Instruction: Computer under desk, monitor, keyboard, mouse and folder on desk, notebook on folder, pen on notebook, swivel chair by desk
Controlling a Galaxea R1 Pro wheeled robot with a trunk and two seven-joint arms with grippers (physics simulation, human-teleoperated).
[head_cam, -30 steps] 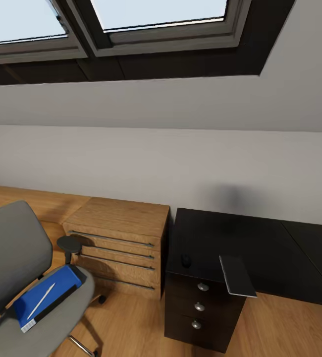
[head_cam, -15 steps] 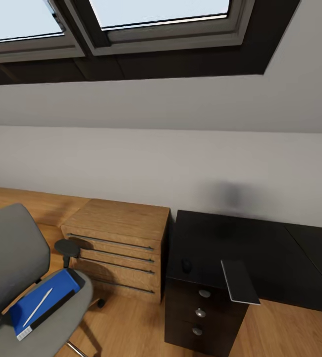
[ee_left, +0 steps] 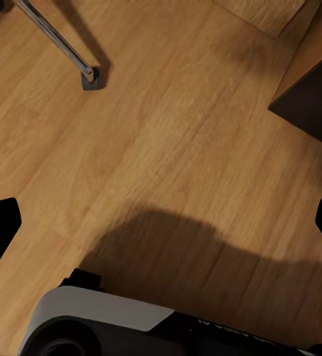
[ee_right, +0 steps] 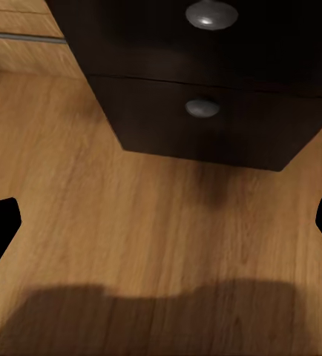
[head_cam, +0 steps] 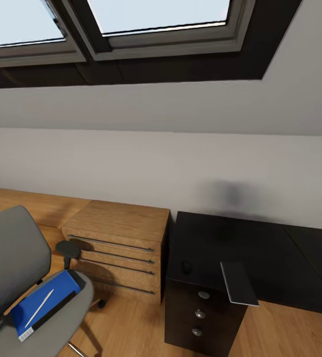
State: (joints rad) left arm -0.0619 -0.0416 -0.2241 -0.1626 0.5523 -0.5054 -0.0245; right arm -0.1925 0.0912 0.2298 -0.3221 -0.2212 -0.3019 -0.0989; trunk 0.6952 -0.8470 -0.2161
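The grey swivel chair (head_cam: 12, 258) stands at the lower left of the head view. On its seat lies the blue folder (head_cam: 49, 300), and the thin white pen (head_cam: 39, 307) rests across it. The black desk (head_cam: 280, 258) runs along the wall at the right. The small dark mouse (head_cam: 186, 267) sits near the desk's left end, and the grey notebook (head_cam: 239, 282) lies at the front edge, sticking out over it. My left gripper (ee_left: 161, 230) hangs open above the wood floor. My right gripper (ee_right: 161, 230) is open too, facing black drawer fronts.
A low oak drawer unit (head_cam: 119, 238) stands between chair and desk. Black drawers with round knobs (ee_right: 202, 108) sit under the desk's left end. A chrome chair leg with a castor (ee_left: 87, 74) crosses the floor near my base (ee_left: 102, 326). Skylights (head_cam: 156, 15) sit in the sloped ceiling.
The whole head picture has shifted slightly, so the camera has moved. None of the things has moved on its own.
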